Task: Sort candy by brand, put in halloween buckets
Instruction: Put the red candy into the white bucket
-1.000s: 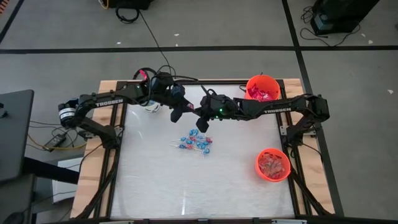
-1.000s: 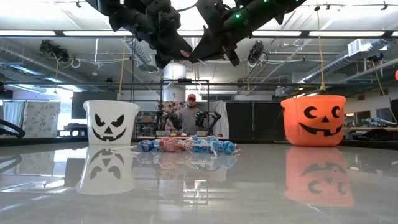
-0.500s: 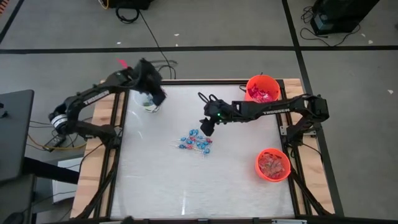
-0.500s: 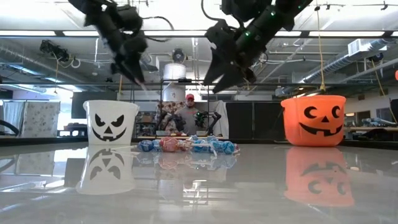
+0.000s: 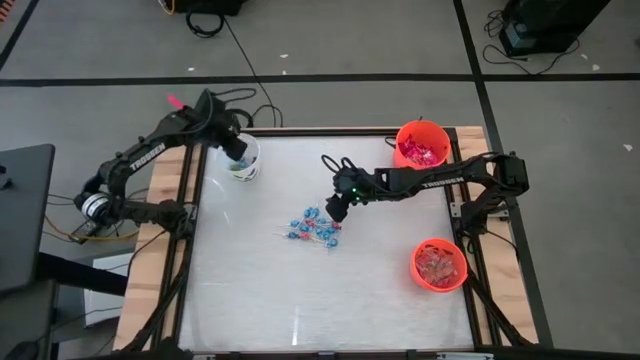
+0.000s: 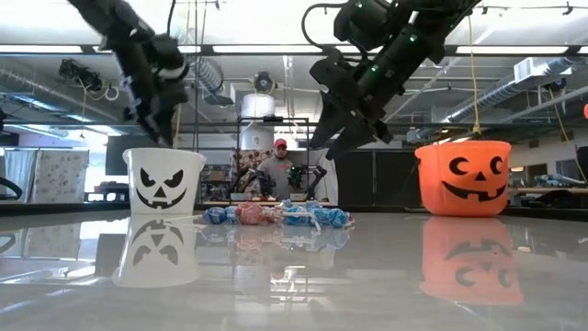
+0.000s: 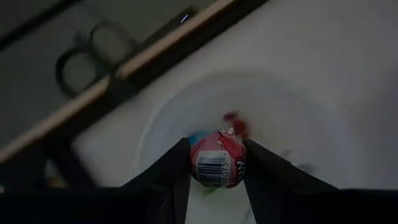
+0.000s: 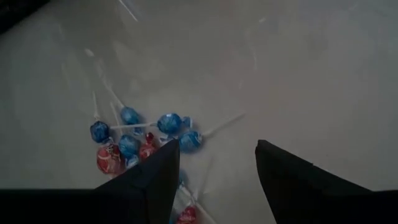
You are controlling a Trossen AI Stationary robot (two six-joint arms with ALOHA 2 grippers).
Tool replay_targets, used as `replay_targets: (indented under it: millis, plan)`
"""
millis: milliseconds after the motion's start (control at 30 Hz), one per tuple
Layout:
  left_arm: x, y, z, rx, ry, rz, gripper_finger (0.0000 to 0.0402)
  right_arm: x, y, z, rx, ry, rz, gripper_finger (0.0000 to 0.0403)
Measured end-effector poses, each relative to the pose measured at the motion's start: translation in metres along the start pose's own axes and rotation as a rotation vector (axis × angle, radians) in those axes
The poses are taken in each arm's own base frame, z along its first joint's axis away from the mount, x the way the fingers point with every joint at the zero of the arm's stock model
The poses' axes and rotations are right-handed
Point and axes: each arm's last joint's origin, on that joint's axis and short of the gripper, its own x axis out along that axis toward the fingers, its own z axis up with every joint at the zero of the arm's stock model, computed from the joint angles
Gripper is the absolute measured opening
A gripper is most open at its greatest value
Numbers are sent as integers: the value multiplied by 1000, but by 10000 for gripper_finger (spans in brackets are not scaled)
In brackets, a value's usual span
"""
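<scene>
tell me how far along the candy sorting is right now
Mostly done: both orange buckets already hold candy. In hand: the left gripper holds a pink-wrapped lollipop over the white bucket. Left: a small pile of blue and red lollipops mid-table, with the open right gripper hovering over it.

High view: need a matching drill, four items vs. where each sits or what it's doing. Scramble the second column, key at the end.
Items
1. white bucket
2. lollipop pile
3. left gripper
4. right gripper

States
A. jaws open, hovering just above the pile
B. far left corner of the table
C. middle of the table
D. jaws shut on a lollipop over the white bucket

Pairs: 1-B, 2-C, 3-D, 4-A
</scene>
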Motion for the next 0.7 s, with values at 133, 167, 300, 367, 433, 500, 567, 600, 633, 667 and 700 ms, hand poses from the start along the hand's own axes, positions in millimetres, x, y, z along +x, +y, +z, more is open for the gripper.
replay_targets:
  millis: [133, 167, 300, 367, 433, 500, 567, 600, 633, 667, 700]
  plan:
    - [23, 6, -21, -60, 52, 17, 132, 1, -2, 0, 45, 6, -2, 220]
    - [28, 7, -26, -76, 64, 17, 133, 1, -2, 0, 48, 11, 7, 220]
    - [40, 7, -40, -114, 100, 30, 133, 1, -5, 1, 56, 39, 49, 220]
    - [43, 7, -45, -114, 113, 43, 133, 2, -6, 2, 59, 45, 58, 220]
    - [47, 7, -49, -114, 118, 52, 134, 2, -6, 2, 60, 46, 59, 220]
    - [49, 8, -51, -112, 121, 58, 140, 2, -7, 3, 59, 41, 60, 220]
    - [49, 8, -51, -115, 112, 60, 150, 2, -7, 4, 57, 36, 63, 220]
    - [49, 8, -50, -117, 107, 60, 156, 2, -7, 4, 57, 36, 63, 220]
    - [49, 8, -50, -119, 106, 60, 164, 2, -7, 4, 60, 35, 64, 220]
    - [49, 8, -50, -120, 108, 60, 172, 2, -7, 4, 67, 36, 64, 220]
    - [48, 8, -49, -120, 109, 60, 180, 2, -7, 4, 76, 38, 67, 220]
